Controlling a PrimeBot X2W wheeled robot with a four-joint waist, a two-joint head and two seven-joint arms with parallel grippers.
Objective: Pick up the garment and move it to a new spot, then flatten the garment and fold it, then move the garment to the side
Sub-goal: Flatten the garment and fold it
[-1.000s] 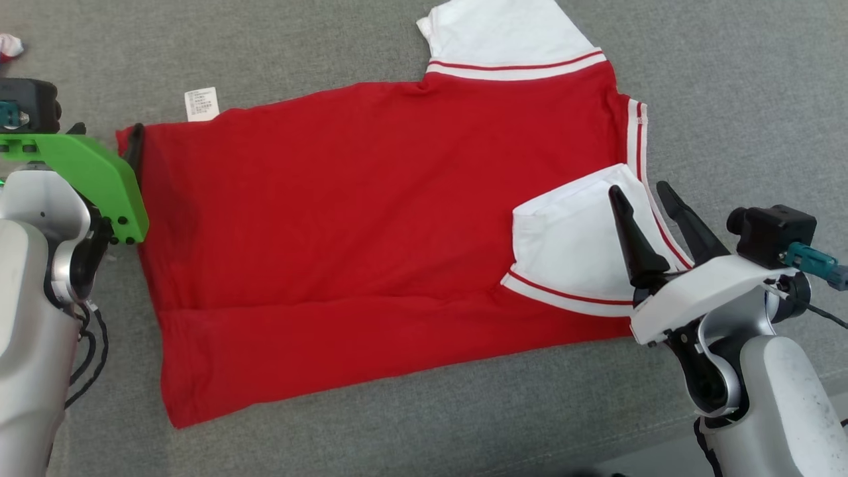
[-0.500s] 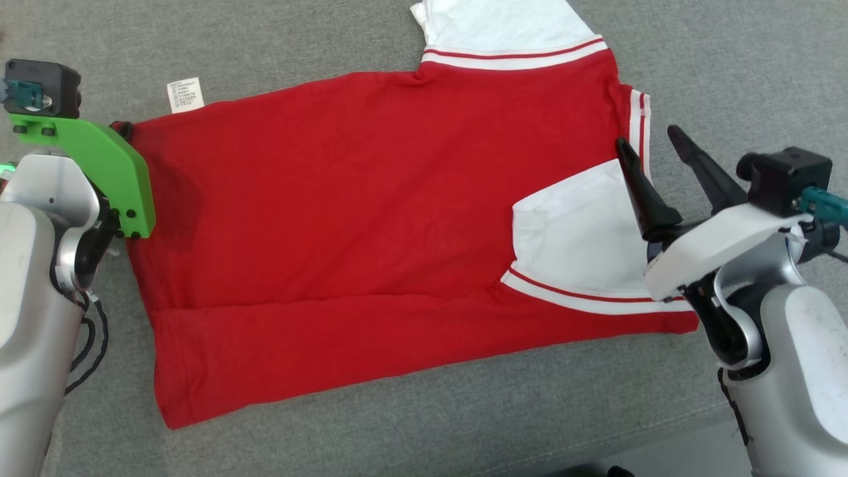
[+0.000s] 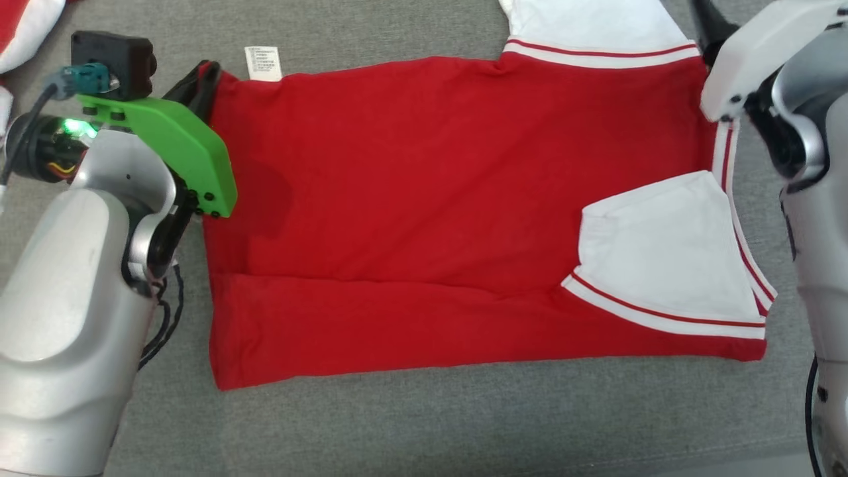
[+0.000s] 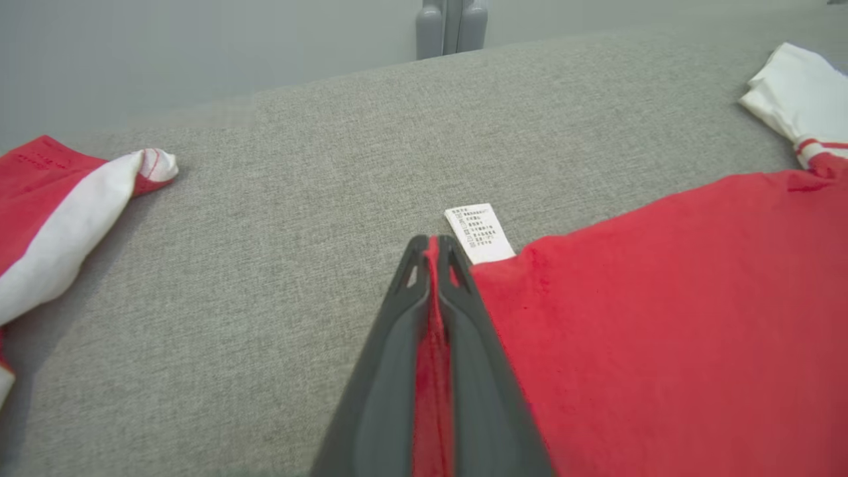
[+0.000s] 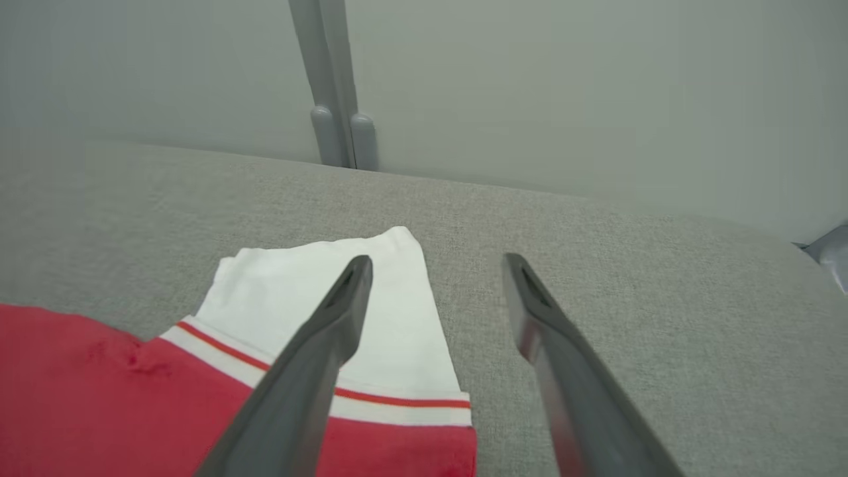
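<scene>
The red garment (image 3: 424,199) lies flat on the grey surface, its near edge folded over in a strip and one white sleeve (image 3: 662,252) folded onto the body. My left gripper (image 3: 199,83) is shut on the garment's far left hem corner, beside the white care label (image 3: 263,63); the left wrist view shows red cloth pinched between the fingers (image 4: 397,344). My right gripper (image 5: 437,262) is open, with nothing between its fingers. It hovers over the far white sleeve (image 5: 318,291) at the garment's far right corner.
Another red-and-white garment (image 4: 53,212) lies at the far left of the surface, also at the head view's upper left corner (image 3: 23,26). A grey wall with a vertical post (image 5: 334,86) rises behind the surface. Bare grey fabric (image 3: 464,424) runs along the near side.
The head camera has shifted. My right gripper has left the folded sleeve and moved away from me to the far sleeve, still open. The left gripper has closed on the hem corner.
</scene>
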